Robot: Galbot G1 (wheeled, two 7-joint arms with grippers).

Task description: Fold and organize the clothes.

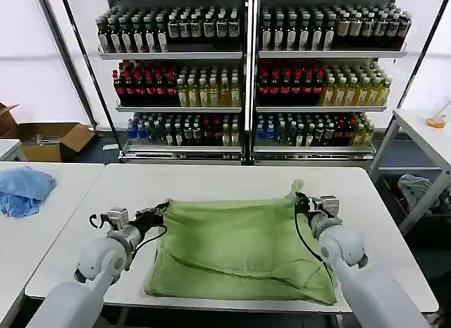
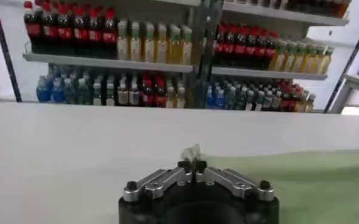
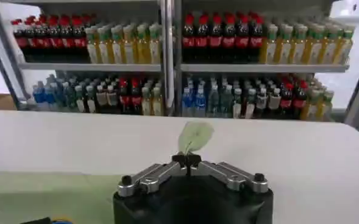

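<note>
Pinching the green shirt point(image 1: 239, 247) at its far corners, you have the left tool point(image 1: 163, 211) at 10 o'clock, the right tool point(image 1: 299, 198) at 2, on the worktop point(image 1: 211, 180).

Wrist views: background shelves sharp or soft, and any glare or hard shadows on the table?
Left wrist view: bottle shelves look soft, the left gripper pinching the green shirt is crisper. Right wrist view: shelves sharper, the right gripper and the pinched shirt corner clear. Head view: even light on the white table, no glare, only faint shadow under the shirt's edge.
</note>
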